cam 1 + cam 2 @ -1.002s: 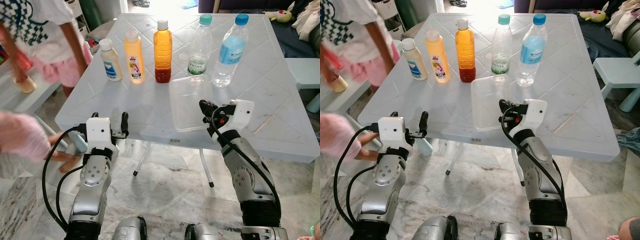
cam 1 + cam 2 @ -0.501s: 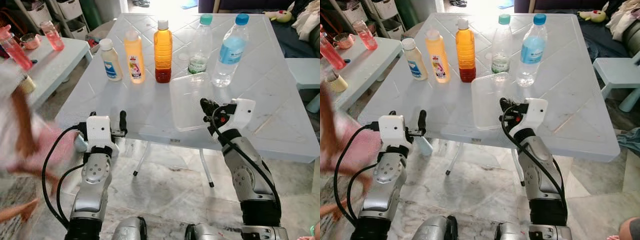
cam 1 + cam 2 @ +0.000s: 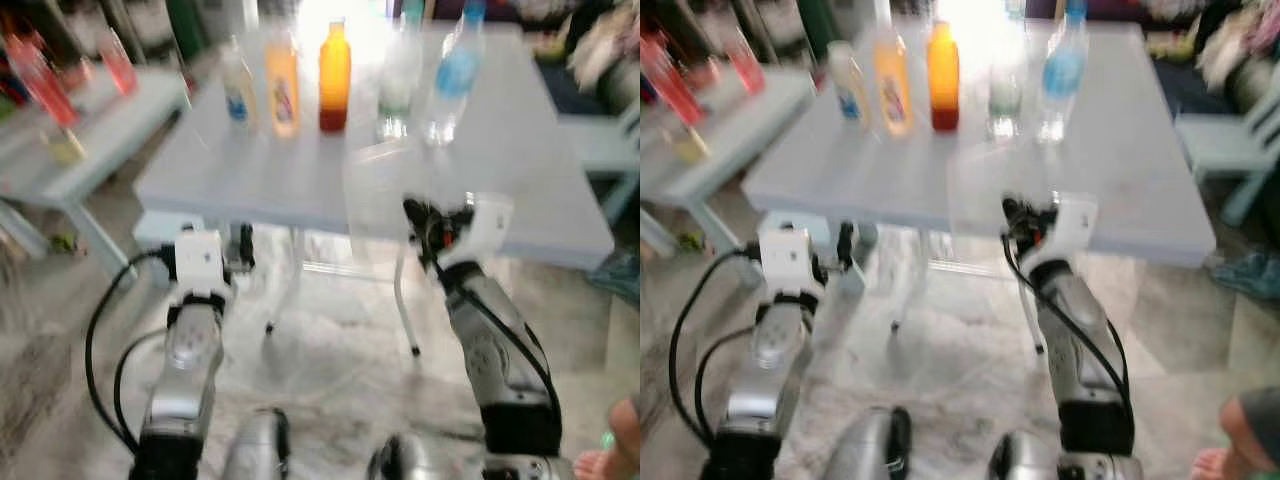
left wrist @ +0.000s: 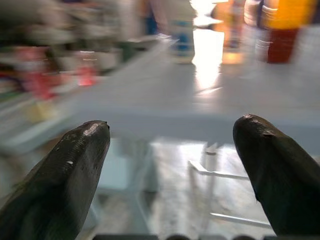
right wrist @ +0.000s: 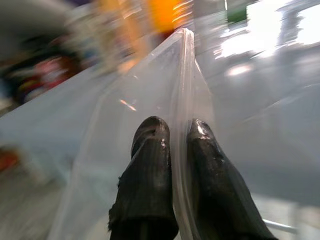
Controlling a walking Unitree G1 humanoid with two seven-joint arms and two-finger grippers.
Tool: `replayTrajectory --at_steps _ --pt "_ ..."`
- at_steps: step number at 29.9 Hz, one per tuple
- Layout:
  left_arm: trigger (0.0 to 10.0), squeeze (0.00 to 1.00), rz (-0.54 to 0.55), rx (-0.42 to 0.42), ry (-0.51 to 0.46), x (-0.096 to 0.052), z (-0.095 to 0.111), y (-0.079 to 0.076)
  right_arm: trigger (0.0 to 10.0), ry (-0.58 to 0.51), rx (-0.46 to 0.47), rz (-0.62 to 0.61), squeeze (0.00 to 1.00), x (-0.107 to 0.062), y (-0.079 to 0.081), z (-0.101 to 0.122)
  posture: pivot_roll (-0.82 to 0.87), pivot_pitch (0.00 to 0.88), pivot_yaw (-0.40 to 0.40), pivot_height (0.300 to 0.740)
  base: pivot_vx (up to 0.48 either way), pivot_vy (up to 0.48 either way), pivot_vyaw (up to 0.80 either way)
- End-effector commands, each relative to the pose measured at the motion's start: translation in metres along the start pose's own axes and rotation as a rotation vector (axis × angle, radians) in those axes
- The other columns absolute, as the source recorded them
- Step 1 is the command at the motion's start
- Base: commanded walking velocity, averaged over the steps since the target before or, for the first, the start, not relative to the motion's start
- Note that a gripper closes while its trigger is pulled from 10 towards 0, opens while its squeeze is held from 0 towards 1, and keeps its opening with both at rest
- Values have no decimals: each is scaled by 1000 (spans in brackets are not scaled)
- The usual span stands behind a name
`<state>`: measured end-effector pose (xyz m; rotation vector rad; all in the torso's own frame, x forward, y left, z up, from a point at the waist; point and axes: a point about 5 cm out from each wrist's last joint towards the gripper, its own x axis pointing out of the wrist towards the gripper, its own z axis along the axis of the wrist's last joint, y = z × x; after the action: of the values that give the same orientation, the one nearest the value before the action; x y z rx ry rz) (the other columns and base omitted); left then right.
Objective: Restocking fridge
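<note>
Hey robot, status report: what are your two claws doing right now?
Right gripper shut on clear tray's rim, tray at table edge. Left gripper open, empty, below table edge. Bottles stand beyond; view blurred.

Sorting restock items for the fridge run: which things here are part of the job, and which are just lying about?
Job:
clear tray, pinched in the right gripper
amber bottle
yellow bottle
white bottle
two water bottles
left gripper, open

Lying about:
red cups on the side table
</note>
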<state>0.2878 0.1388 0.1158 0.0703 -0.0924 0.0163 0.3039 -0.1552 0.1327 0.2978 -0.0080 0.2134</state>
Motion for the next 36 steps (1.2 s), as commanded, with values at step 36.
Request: replayTrajectory --at_steps 36 --pt "10000 0 40 130 127 -28 -42 39 10000 41 -46 147 0 2 31 -24 94 45 47 740 -95 0 700"
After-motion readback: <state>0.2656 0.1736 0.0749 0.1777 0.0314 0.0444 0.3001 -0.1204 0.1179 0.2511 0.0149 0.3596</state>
